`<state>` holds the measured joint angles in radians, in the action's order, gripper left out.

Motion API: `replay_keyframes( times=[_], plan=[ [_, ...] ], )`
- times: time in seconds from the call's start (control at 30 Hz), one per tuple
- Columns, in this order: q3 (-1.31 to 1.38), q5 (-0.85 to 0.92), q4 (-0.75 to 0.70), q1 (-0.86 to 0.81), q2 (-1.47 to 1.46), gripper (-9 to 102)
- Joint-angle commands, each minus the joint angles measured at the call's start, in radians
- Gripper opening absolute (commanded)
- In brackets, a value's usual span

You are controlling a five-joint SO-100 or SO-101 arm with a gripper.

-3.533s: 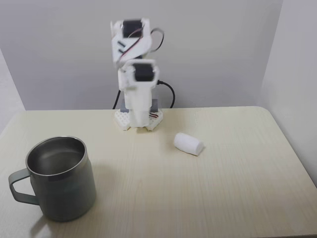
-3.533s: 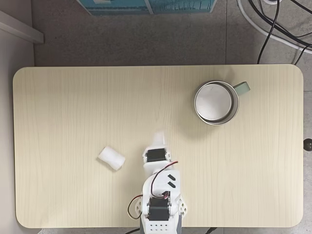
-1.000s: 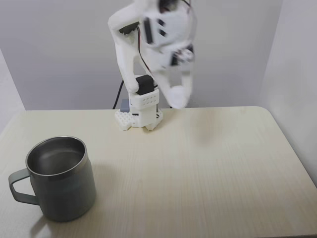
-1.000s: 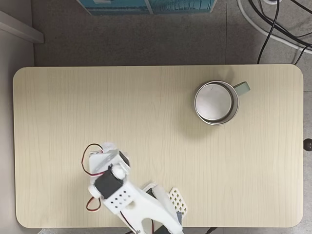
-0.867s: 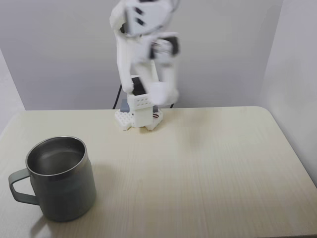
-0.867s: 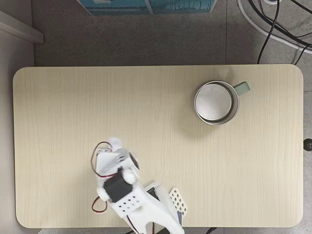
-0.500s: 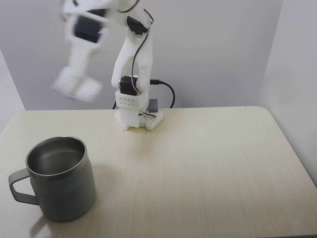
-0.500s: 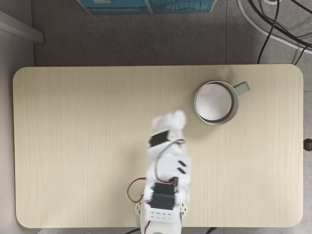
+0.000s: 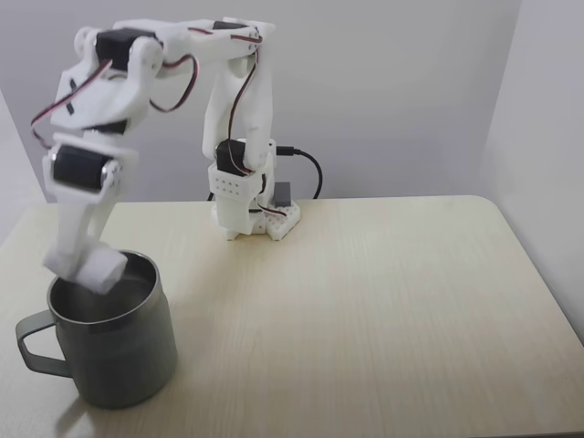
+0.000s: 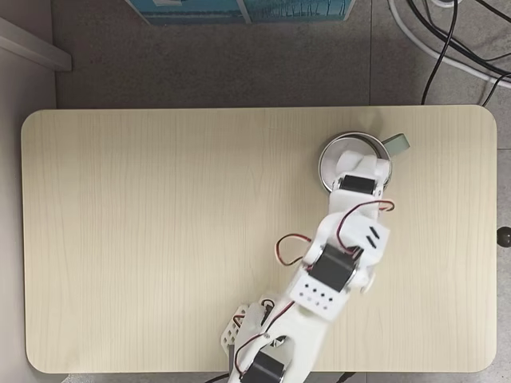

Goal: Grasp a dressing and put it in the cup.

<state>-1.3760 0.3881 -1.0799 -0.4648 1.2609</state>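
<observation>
The cup (image 9: 119, 356) is a grey steel mug standing at the front left of the table in a fixed view, its handle pointing left. My gripper (image 9: 80, 266) hangs at the cup's mouth, shut on the dressing (image 9: 105, 268), a small white roll that sits just at rim height, above the inside of the cup. In the fixed view from above, the gripper (image 10: 355, 163) covers most of the cup's opening, and part of the cup rim (image 10: 323, 167) and its handle (image 10: 397, 143) show. There I cannot tell the dressing apart from the white gripper.
The arm's base (image 9: 254, 214) stands at the back edge of the pale wooden table (image 9: 383, 310). Black cables (image 10: 447, 40) and a blue box (image 10: 239, 9) lie on the floor beyond the table.
The arm lifted the dressing off the table, swung across, and now has come down over the cup's mouth with the dressing still in the gripper.
</observation>
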Motion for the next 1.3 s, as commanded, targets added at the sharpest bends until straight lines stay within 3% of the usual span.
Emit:
replay_keyframes(
  times=[0.0, 0.27, 0.4, 0.5, 1.27],
  plan=[
    [0.005, 0.002, 0.018, 0.002, -0.002, 0],
    [0.054, 0.025, 0.028, 0.011, -0.032, 0],
    [0.123, 0.057, 0.048, 0.017, -0.114, 22],
    [0.160, 0.061, 0.048, 0.023, -0.167, 27],
    [0.179, 0.089, 0.046, 0.032, -0.158, 27]
  ],
)
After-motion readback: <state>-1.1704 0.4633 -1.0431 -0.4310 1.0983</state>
